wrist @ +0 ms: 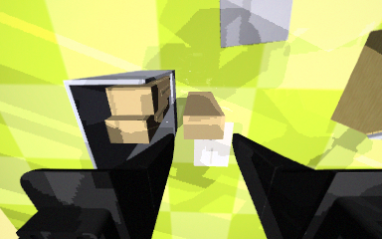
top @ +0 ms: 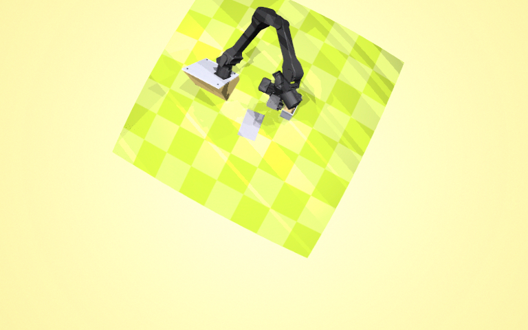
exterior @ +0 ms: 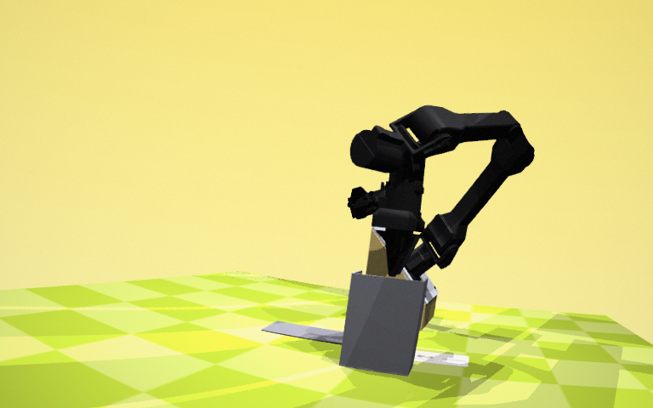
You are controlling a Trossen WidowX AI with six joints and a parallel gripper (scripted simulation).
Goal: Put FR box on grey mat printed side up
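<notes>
The loose box [wrist: 204,126] is outside the bin, seemingly upright on the worktop [top: 249,210] [exterior: 71,370] [wrist: 279,119]; no print can be read on it, so whether it is the FR one cannot be confirmed. In the wrist view it shows between the fingers of the tool [top: 279,105] [exterior: 394,274] [wrist: 205,135], with space at either side; the tool stands part-way open and holds nothing.

Close by is a white card [exterior: 443,360] [wrist: 211,154]; the box overlaps it in the wrist view, though whether they touch cannot be told. On the other side is the bin [top: 287,115] [exterior: 383,322] [wrist: 101,82], with one box [wrist: 129,102] and another box [wrist: 128,130] inside, apparently standing; their codes do not show either.

Further out lies the grey mat [top: 251,124] [exterior: 303,331] [wrist: 256,25]; no box lies on it.

So one box is out and two are in, which is probably the picking-out part done, if the loose one is FR; left to do are checking the code, gripping the box, laying it on the mat print up, letting go and drawing the arm [top: 289,48] [exterior: 486,127] clear of everything.
</notes>
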